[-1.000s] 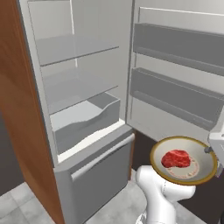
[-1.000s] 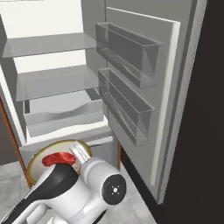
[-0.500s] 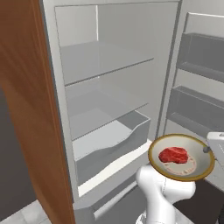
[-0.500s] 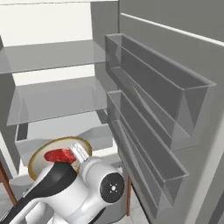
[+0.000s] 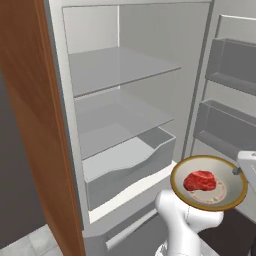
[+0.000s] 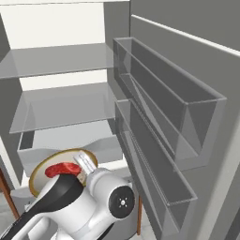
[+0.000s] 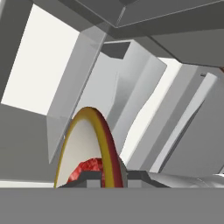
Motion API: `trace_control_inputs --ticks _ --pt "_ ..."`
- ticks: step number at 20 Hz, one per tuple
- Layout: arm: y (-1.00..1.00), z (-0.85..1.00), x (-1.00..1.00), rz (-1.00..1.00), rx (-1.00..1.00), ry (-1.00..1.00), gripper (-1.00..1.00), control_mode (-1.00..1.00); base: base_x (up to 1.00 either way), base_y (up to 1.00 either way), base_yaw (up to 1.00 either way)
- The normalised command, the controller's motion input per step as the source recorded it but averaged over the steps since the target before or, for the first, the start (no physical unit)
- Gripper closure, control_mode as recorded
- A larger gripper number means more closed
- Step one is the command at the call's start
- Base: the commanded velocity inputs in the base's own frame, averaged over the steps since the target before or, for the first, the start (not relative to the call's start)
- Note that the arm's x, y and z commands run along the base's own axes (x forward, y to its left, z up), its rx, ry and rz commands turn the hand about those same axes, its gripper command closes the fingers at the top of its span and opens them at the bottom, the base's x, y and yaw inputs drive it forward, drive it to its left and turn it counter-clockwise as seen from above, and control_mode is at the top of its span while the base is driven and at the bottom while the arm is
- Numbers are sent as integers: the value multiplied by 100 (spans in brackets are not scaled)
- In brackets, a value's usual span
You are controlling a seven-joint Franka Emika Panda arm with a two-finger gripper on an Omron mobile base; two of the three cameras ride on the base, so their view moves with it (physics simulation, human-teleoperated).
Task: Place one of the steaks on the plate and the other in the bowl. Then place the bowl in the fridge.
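The tan, brown-rimmed bowl hangs in the air in front of the open fridge, level with its lower drawer. One red steak lies inside it. My gripper is shut on the bowl's right rim in the left base view. From the right base view the bowl and steak sit just behind my arm, with the gripper on the rim. In the hand view the bowl stands edge-on between the fingertips, the steak low inside it. The plate is out of view.
The fridge has two glass shelves and a pale drawer below them. The open door with its bins stands close on the right. A wood-brown side panel borders the left.
Both base views have closed in on the fridge interior, so the base has driven forward. The bowl with the steak stays in the gripper at the same place relative to the arm.
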Motion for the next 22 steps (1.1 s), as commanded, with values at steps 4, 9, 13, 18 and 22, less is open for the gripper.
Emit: trace_control_inputs --ticks 4,9,13,18,22 --pt "0 0 0 0 0 0 100 100 85 55 2" --pt "0 0 0 0 0 0 100 100 54 47 0" --pt "0 0 0 0 0 0 100 100 49 57 0" --pt "77 -9 43 0 -5 30 100 -100 0 0 0" --pt "76 0 24 0 -3 33 100 -100 0 0 0"
